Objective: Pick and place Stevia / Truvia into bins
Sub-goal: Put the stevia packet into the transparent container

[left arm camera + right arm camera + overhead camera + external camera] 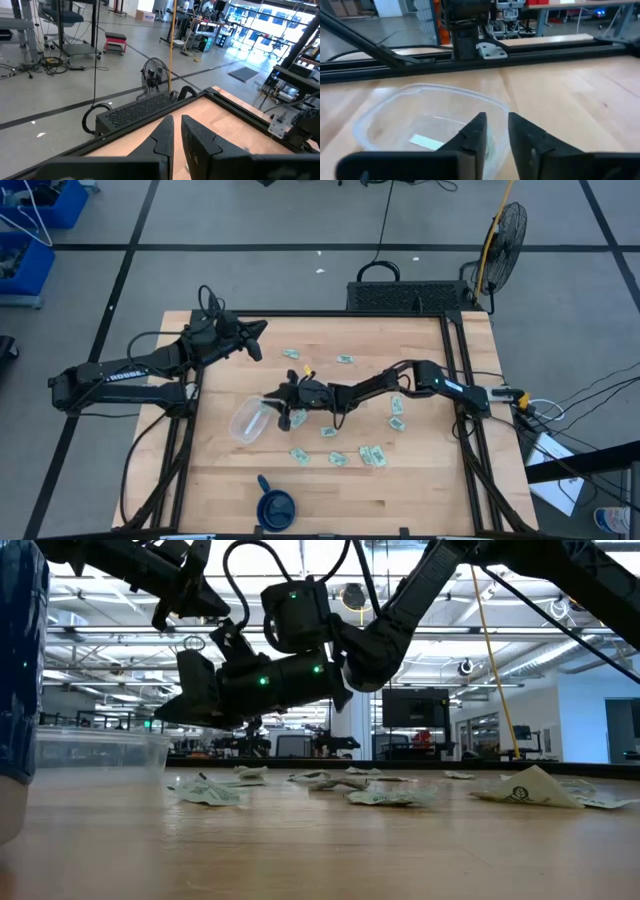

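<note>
We see the right gripper point(284, 412) stretched in from the table's right edge to hang just over the rim of the clear tub point(250, 421), which sits left of the table's middle; in the right wrist view its two dark fingers point(472, 137) stand a little apart with a narrow gap, and we cannot make out whether a sachet is pinched in that gap or has just dropped, so we call its state undecided. No sachet lies flat inside the tub. The remaining Stevia / Truvia sachets point(373, 455) are scattered over the table point(420, 490), a few toward the far edge, several near the right side and a cluster toward the near edge, all apart from the tub. The left gripper point(255, 340) waits raised above the far left corner, its fingers point(165, 137) nearly together on nothing we can see. Our worry is the release: the fingers sit right at the tub's near wall, so a light paper sachet could catch the rim and slide outside, or cling to a finger and ride back out. The tub looks thin and light, and a low pass of the gripper could nudge or tip it toward the left edge. The dark blue cup point(275, 506) at the near edge stands well clear and seems no hazard.
</note>
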You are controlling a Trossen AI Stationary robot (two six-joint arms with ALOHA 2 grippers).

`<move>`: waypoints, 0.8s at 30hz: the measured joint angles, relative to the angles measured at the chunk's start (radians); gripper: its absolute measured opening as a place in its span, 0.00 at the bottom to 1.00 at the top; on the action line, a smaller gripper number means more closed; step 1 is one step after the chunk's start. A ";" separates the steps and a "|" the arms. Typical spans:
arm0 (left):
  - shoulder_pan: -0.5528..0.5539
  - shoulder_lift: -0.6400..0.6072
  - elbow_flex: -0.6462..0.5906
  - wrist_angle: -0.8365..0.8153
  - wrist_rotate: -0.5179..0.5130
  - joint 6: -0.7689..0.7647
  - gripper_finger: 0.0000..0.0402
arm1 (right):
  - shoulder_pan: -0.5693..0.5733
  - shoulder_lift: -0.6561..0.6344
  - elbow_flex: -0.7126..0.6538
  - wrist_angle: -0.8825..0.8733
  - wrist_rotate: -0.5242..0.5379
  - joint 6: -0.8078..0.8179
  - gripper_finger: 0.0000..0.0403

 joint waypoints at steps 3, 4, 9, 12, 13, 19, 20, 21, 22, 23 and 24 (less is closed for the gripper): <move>0.000 0.000 0.000 -0.011 0.000 0.004 0.10 | 0.000 -0.007 0.000 0.002 -0.015 -0.018 0.25; 0.000 0.000 0.000 -0.020 0.000 0.005 0.10 | 0.000 -0.014 0.000 -0.008 -0.039 -0.019 0.26; 0.000 0.000 0.000 -0.160 0.000 0.007 0.10 | 0.000 -0.139 -0.001 -0.236 -0.188 -0.128 0.29; 0.001 0.001 0.000 -0.291 -0.001 -0.005 0.10 | 0.001 -0.259 0.000 -0.517 -0.161 -0.210 0.29; 0.000 0.006 0.000 -0.319 -0.001 -0.025 0.10 | 0.001 -0.297 0.000 -0.608 -0.126 -0.224 0.28; -0.028 0.069 0.001 -0.340 -0.001 -0.119 0.10 | -0.005 -0.506 -0.021 -1.004 0.138 -0.256 0.24; -0.032 0.090 0.001 -0.338 -0.001 -0.130 0.10 | -0.006 -0.547 -0.039 -1.034 0.173 -0.256 0.24; -0.034 0.111 0.001 -0.331 -0.002 -0.152 0.10 | -0.008 -0.593 -0.061 -1.052 0.199 -0.256 0.23; -0.036 0.135 0.001 -0.324 -0.002 -0.193 0.10 | -0.009 -0.642 -0.087 -1.063 0.220 -0.254 0.23; -0.039 0.162 0.001 -0.320 -0.003 -0.251 0.10 | -0.013 -0.697 -0.119 -1.067 0.235 -0.253 0.22; -0.039 0.191 0.001 -0.319 -0.005 -0.307 0.10 | -0.018 -0.753 -0.153 -1.068 0.239 -0.253 0.22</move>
